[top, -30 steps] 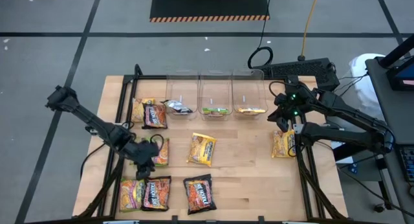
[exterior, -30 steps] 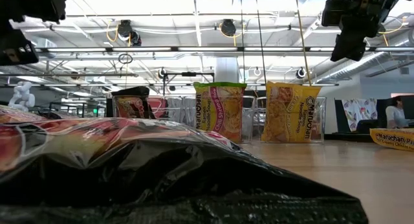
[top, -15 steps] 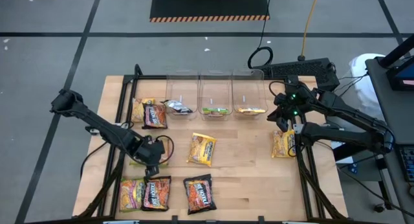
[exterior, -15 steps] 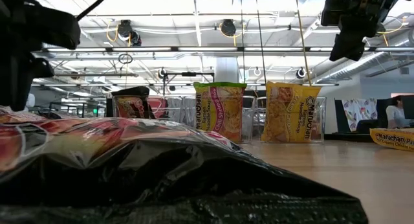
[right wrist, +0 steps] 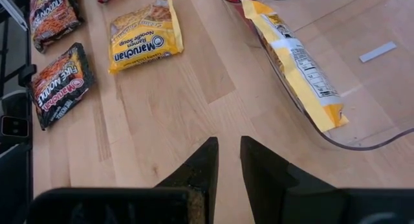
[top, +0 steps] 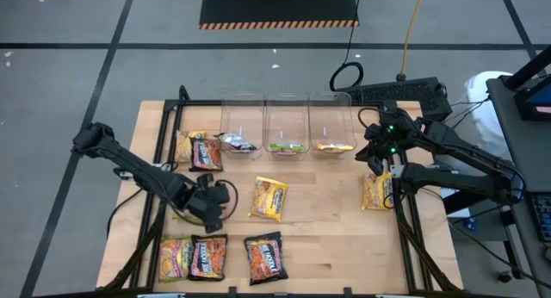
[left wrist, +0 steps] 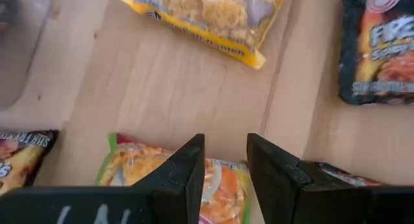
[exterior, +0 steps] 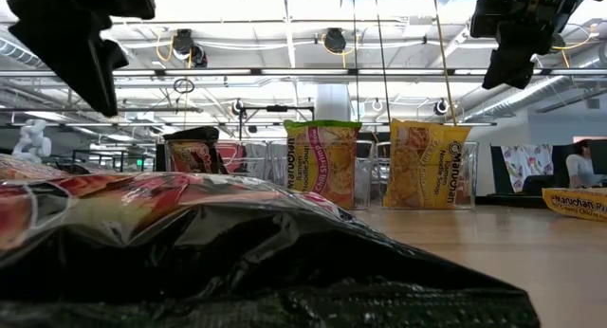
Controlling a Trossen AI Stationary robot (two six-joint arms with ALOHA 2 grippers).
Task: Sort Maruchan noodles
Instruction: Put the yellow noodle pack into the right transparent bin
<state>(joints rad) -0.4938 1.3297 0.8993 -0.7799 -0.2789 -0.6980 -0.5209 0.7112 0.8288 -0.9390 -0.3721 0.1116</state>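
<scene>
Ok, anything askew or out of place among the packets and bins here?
Mostly tidy. One yellow crinkly ramen packet lies alone at the table's right edge beside the frame rail, away from the rest. The black packet in the left clear bin sits crumpled.

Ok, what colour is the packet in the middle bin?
Pink and yellow with lime-green edges; the low view shows it best.

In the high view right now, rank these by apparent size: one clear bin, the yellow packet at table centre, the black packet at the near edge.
1. Clear bin, clearly largest.
2. Black packet, somewhat larger than the yellow one.
3. Yellow packet.
</scene>
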